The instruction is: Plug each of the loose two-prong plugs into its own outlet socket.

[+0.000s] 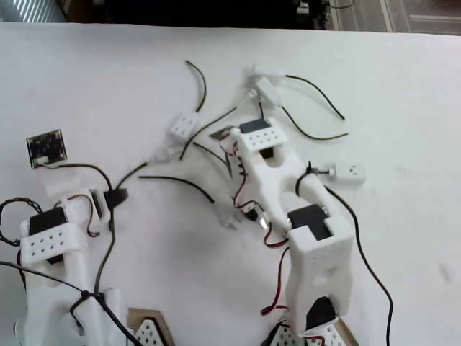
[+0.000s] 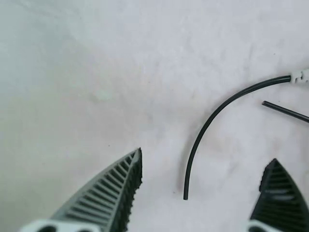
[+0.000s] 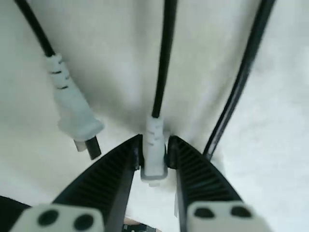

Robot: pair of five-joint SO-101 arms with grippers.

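My right gripper is shut on a white two-prong plug whose black cord runs away from it. A second white plug lies beside it, prongs showing, and another black cord passes on the other side. In the high view the right gripper sits mid-table between two white outlet blocks. A third outlet block lies beside the right arm. My left gripper stands open over a curved black cord ending in a white plug. It is at the near left.
A small black circuit board lies at the left. Several loose black cords cross the middle and far part of the white table. Arm wiring trails along the near edge.
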